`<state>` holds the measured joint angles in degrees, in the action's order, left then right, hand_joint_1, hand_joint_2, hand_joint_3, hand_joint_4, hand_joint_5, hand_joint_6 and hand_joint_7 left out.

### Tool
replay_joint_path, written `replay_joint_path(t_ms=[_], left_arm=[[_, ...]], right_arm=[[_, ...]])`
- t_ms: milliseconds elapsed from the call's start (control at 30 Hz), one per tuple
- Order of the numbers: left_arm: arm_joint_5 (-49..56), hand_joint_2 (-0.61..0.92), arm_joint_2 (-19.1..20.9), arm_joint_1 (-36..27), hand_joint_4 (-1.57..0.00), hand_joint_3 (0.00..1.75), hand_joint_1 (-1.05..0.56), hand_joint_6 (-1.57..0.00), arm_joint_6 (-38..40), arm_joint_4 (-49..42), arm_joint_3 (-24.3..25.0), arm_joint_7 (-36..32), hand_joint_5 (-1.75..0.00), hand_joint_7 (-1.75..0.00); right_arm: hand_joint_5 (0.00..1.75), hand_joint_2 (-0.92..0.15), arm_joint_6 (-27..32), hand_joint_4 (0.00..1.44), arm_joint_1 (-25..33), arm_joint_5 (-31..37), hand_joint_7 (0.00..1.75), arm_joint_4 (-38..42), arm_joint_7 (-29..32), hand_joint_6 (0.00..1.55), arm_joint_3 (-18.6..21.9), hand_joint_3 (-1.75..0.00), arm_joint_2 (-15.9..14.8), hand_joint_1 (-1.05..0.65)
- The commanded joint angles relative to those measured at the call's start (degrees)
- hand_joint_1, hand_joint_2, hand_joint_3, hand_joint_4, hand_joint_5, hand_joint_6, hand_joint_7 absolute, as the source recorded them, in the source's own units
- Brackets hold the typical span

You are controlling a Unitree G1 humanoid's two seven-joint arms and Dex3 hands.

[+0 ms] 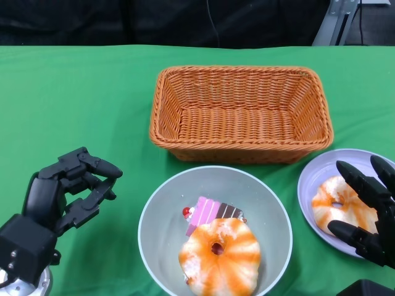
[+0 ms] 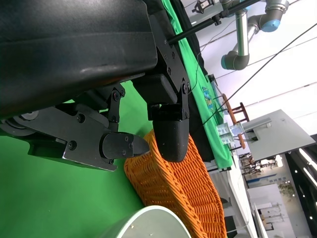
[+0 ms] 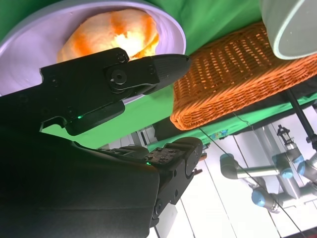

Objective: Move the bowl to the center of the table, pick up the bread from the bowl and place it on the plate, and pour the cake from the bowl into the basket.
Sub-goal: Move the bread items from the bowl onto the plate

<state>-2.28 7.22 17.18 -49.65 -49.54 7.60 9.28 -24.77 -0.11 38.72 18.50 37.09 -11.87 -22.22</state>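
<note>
The bowl (image 1: pixel 215 231) is seen at lower centre of the head view on the green worktop (image 1: pixel 74 105); its lower rim is cut off by the frame edge. Inside it a bread (image 1: pixel 220 256), orange-and-white w/ a ring shape, is seen at the front, and the cake (image 1: pixel 210 214), pink w/ a dark layer, is partly hidden behind it. The basket (image 1: pixel 241 114) is placed at upper centre, just beyond the bowl. The plate (image 1: pixel 321 185) is at lower right, cut off by the right edge, w/ a second bread (image 1: pixel 330 202) on it, partly covered by the right hand (image 1: pixel 369 213). The right hand is held over the plate w/ fingers spread apart and nothing gripped; whether the bread is touched can't be told. The left hand (image 1: pixel 65 191) is seen at lower left, apart from the bowl, fingers loosely curled but separated, nothing held. In the left wrist view the basket and part of the bowl are made out.
</note>
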Motion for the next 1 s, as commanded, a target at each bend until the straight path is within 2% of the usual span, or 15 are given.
replay_joint_path(t_ms=[33, 167, 400, 500, 800, 1000], left_arm=[[0.25, 0.92, 1.02, 0.30, -0.79, 0.37, -0.04, -0.81, -0.68, 0.10, 0.22, -0.52, -1.35, -1.03], [0.70, 0.92, 1.06, 0.37, -0.79, 0.38, -0.03, -0.81, -0.78, -0.06, 0.29, -0.92, -1.34, -1.02], [0.53, 0.90, 0.82, 0.84, -0.79, 0.41, -0.03, -0.81, -1.02, -0.92, 0.36, -0.53, -1.34, -1.03], [0.35, 0.90, 0.62, 0.82, -0.78, 0.40, -0.05, -0.81, -0.99, -1.02, 0.33, -0.33, -1.34, -1.03], [0.24, 0.91, 0.51, 0.75, -0.79, 0.40, -0.02, -0.81, -0.83, -0.75, 0.16, 0.08, -1.34, -1.03], [1.18, 0.91, 0.77, 0.73, -0.79, 0.42, -0.01, -0.81, -0.78, -0.73, 0.07, -0.84, -1.34, -1.03]], right_arm=[[0.09, -0.92, -1.89, 0.34, 1.92, -2.22, 0.01, -4.58, -2.16, 0.45, 0.88, -0.14, 0.30, -0.62], [0.10, -0.92, -0.08, 0.38, 4.81, -4.27, 0.00, -13.50, -10.09, 0.41, 0.64, -0.10, 0.21, -0.63], [0.15, -0.92, 4.37, 0.56, 7.23, -5.93, 0.03, -28.24, -23.10, 0.50, -0.11, -0.10, 1.76, -0.69], [0.14, -0.92, 6.70, 0.57, 7.58, -7.57, 0.03, -33.07, -28.67, 0.51, -0.22, -0.12, 2.34, -0.70], [0.13, -0.92, 12.86, 0.59, 7.43, -9.11, 0.01, -43.69, -40.67, 0.50, -1.04, -0.15, 3.89, -0.72], [0.12, -0.92, 13.91, 0.57, 5.20, -10.03, 0.00, -43.64, -45.46, 0.48, -2.65, -0.15, 4.66, -0.73]])
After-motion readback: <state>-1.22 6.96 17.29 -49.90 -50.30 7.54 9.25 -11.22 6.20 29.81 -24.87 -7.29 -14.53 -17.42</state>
